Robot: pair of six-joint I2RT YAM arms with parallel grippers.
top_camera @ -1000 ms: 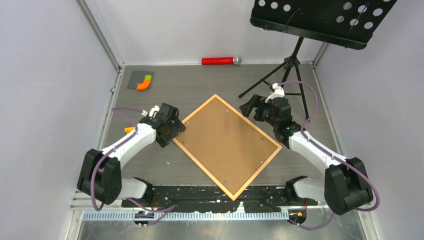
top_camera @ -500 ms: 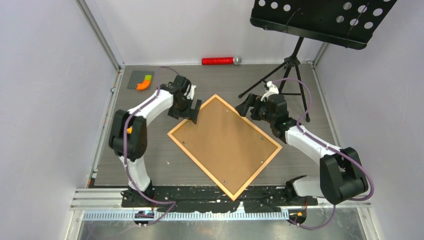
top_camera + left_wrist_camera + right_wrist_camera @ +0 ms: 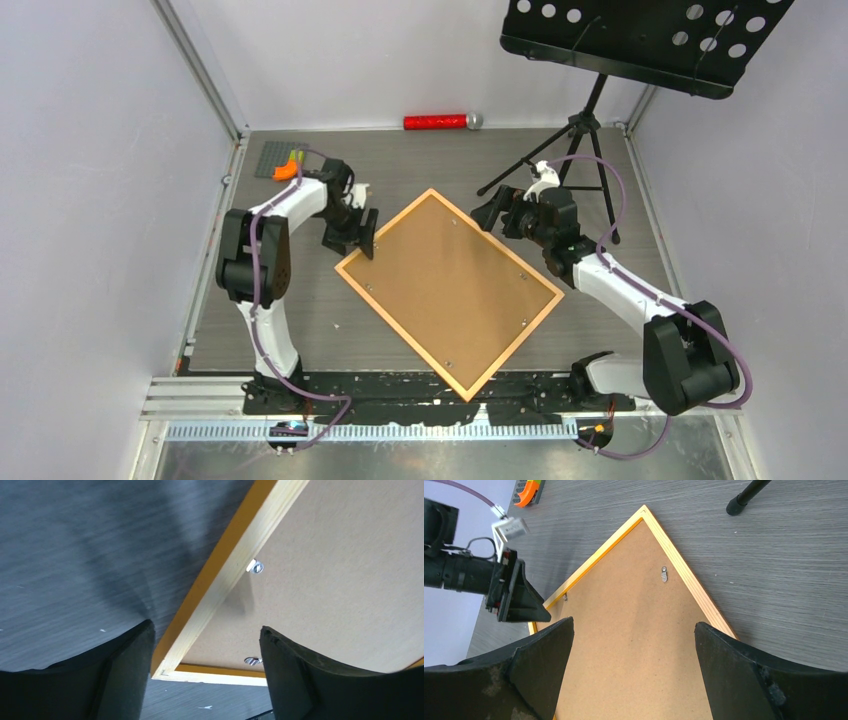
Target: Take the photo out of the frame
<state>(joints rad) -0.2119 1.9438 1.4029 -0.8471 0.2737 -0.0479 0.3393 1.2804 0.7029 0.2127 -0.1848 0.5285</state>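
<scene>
Grey woodgrain table [image 3: 300, 315] — frame [image 3: 405, 333] back-up, red tube [image 3: 435, 122], grey baseplate [image 3: 278, 157], music-stand tripod [image 3: 581, 130].

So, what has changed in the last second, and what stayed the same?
The left gripper swung along the frame toward the back, then returned to its left corner, open over its edge. Nothing was gripped. The right gripper edged slightly back-left, open. Frame and backing board stayed put.

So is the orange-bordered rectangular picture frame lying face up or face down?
Face down: the frame shows its plain brown backing board and metal clips; no photo visible.
</scene>
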